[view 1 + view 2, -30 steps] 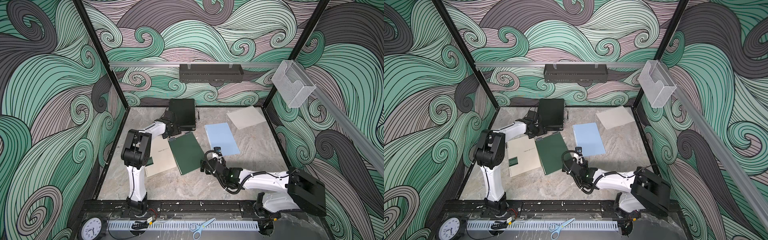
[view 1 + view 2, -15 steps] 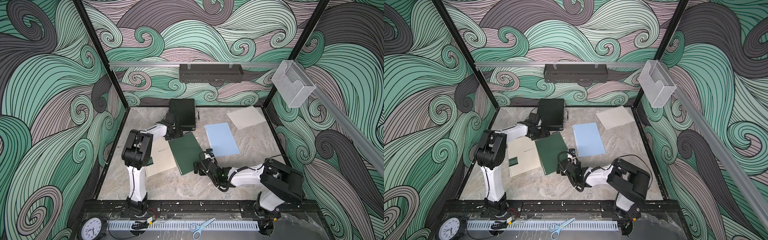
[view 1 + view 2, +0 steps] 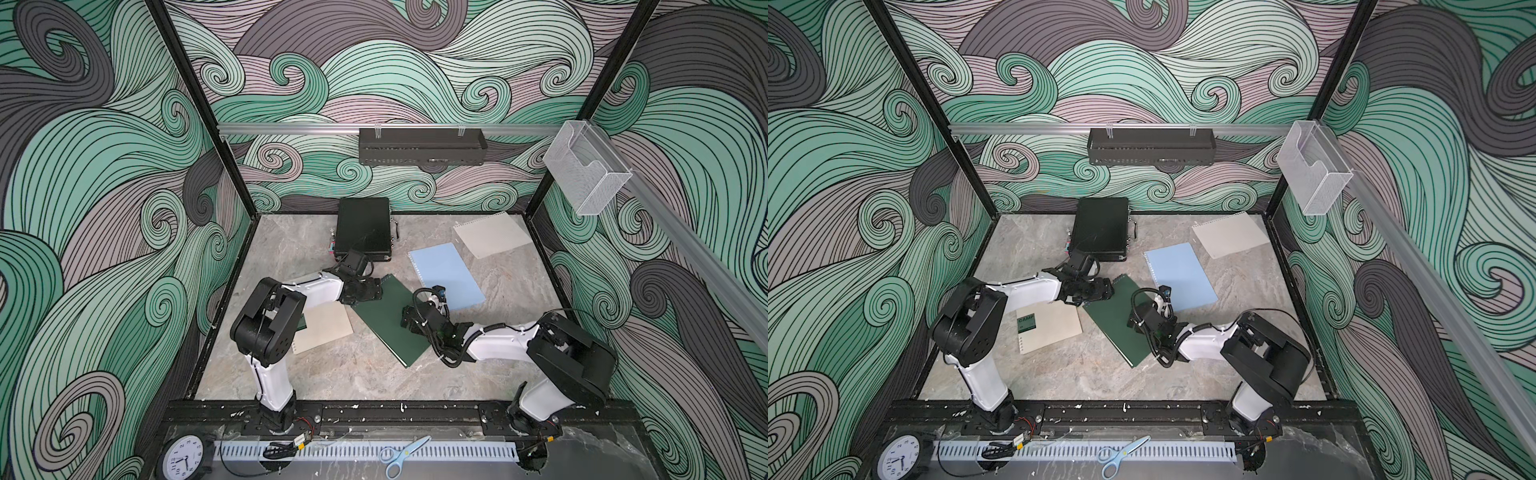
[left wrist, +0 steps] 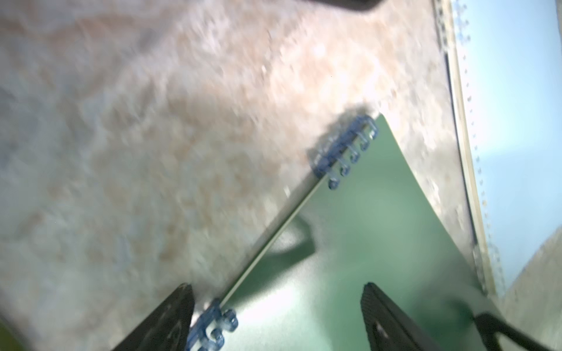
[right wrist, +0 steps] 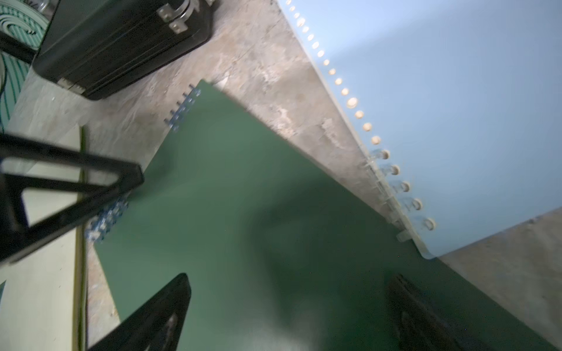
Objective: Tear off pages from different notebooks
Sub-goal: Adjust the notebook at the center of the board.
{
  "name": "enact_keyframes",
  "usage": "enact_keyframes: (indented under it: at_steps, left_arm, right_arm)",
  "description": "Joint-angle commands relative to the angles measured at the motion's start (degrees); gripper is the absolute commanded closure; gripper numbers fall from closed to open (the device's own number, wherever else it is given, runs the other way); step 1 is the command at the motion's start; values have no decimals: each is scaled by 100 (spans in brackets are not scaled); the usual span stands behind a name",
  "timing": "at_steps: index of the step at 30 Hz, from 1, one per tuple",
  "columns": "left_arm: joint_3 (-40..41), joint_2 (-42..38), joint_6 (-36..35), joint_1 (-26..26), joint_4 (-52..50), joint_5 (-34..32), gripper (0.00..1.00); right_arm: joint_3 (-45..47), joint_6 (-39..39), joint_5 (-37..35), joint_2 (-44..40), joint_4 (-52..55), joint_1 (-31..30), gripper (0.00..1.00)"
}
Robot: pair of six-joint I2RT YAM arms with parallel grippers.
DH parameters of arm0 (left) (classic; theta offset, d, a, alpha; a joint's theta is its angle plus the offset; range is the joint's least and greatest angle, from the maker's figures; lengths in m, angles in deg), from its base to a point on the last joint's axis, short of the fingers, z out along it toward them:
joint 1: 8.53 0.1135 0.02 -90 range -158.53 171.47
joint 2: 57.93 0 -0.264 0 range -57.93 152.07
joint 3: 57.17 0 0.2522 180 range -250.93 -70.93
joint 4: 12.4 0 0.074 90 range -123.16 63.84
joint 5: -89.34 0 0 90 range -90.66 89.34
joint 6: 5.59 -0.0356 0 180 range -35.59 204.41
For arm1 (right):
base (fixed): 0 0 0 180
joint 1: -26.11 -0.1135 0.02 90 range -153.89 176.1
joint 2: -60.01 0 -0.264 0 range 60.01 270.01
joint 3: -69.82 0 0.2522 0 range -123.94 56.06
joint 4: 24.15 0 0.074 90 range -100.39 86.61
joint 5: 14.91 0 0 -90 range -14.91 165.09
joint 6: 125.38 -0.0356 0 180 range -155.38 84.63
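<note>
Left pincer (image 3: 375, 290) and right pincer (image 3: 409, 319) gape over green notebook (image 3: 386, 324); one page loose

Both pincers stand wide and hold nothing. Seen from above, with the arms' bases at 6 o'clock, the green notebook lies closed and slanted at the middle of the table (image 3: 332, 374).

The left pincer hangs at its ring-bound edge, on the notebook's 11 o'clock side. The left wrist view shows the jaws either side of that edge, though blur hides whether a finger touches it. The right pincer hangs over the cover's 3 o'clock side, jaws apart above plain green.

One page (image 3: 490, 235), with holes along one edge, lies flat in the far corner at 2 o'clock, well apart from both pincers. It looks like the only tear done; which notebook gave it cannot be told.

The blue notebook (image 3: 446, 274) lies closed, also toward 2 o'clock, just beside the green one. The beige notebook (image 3: 324, 328) lies closed at 9 o'clock, partly under the left arm. A black case (image 3: 362, 226) sits at 12 o'clock.

By my reading the job is early: the green cover needs opening and a sheet pulling, then the others.
</note>
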Motion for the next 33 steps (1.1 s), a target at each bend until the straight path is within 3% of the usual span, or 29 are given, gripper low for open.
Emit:
enact_keyframes:
  at_steps: [1,8,12,15,21,25,33]
  left_arm:
    - [505,-113,398,-184,-1,220,15]
    - [804,-541,899,-256,-3,145,16]
    - [1086,-1270,1034,-432,-166,-277,15]
    - [1205,-1551,1052,-515,-340,-447,15]
    - [1502,-1545,1078,-676,-283,-211,15]
    - [1656,-1729,1117,-845,-491,-580,15]
    - [1554,-1907,1059,-1074,-744,-717,15]
  right_arm:
    - [162,-723,-8,286,662,255,1]
    - [126,-621,-311,77,1111,487,1]
    - [-674,-355,-326,49,2422,600,1]
    - [-808,-393,-204,-89,2753,681,1]
    - [-413,-477,-168,-884,3235,677,1]
    - [-13,-421,202,-1466,3406,677,1]
    - [606,-365,757,-2486,3641,633,1]
